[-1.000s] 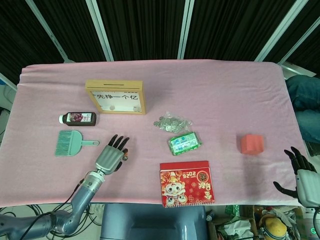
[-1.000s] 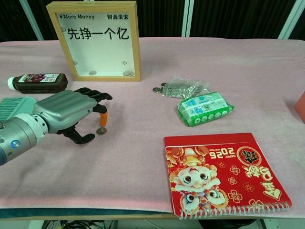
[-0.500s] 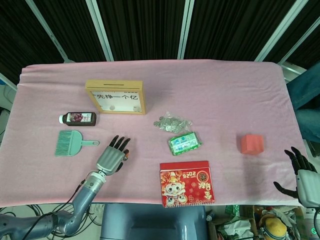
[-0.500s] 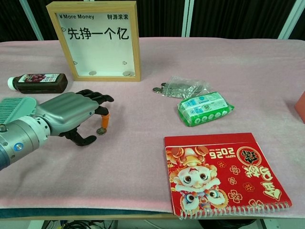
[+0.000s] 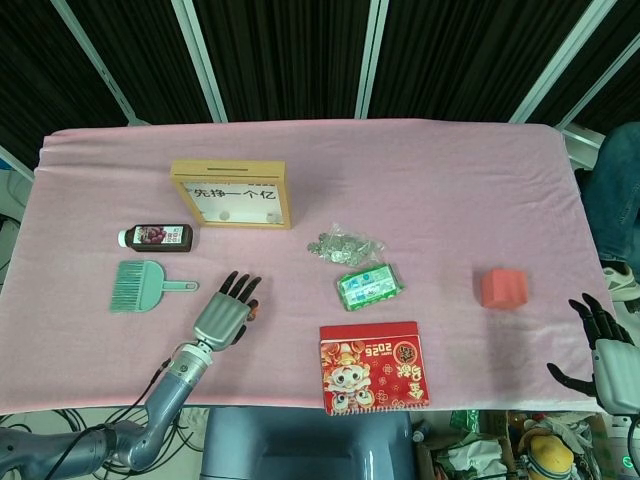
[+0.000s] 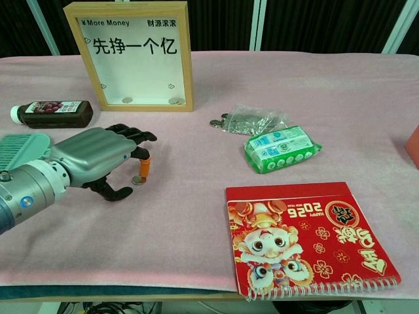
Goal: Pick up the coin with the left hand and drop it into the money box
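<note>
Black curtains (image 5: 290,60) behind — pink-clothed table (image 5: 450,180).

Bright even light, soft shadows, sharp

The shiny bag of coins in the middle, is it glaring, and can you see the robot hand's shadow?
Chest view: the clear bag of coins shows only small bright glints and stays readable; a soft dark shadow lies on the pink cloth under the left hand. Head view: lighting is even, shadows faint, and the bag is too small to judge glare.
</note>
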Robot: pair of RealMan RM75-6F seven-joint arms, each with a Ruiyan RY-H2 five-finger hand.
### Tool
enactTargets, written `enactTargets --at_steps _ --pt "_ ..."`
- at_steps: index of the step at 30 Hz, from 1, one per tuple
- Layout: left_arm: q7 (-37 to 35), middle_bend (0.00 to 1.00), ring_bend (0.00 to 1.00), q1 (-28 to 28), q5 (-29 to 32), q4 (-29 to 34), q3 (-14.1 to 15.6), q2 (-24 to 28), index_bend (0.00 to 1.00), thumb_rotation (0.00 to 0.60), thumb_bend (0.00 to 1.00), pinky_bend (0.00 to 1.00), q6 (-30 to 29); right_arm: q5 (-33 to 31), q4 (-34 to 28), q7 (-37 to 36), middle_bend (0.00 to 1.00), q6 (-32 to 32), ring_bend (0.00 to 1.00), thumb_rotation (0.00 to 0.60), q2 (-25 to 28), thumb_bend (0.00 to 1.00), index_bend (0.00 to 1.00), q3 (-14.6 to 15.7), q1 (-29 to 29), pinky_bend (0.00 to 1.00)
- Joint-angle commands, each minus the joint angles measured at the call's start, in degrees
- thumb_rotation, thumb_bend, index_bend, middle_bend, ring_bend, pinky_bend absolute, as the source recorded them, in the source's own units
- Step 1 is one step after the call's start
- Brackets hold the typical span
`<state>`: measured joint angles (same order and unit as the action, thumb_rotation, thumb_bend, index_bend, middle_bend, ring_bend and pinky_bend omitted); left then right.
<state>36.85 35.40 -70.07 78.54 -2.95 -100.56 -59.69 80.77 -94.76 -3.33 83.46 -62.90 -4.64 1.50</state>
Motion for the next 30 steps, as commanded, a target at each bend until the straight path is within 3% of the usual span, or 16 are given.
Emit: enactTargets --at_steps 1,30 --pt "0.1 0.05 0.0 0.0 0.1 -0.1 0.0 0.0 0.42 0.6 0.36 0.01 0.1 0.0 0.0 0.0 0.02 0.0 0.1 0.6 0.0 0.08 0.14 0.0 0.0 0.2" --pt "0.3 0.05 0.0 0.7 0.6 -1.4 -0.3 -0.9 0.47 0.6 0.4 0.01 0.8 -0.1 -0.1 -0.1 0.02 -0.3 0.1 0.6 0.1 0.08 0.14 0.1 0.1 0.2"
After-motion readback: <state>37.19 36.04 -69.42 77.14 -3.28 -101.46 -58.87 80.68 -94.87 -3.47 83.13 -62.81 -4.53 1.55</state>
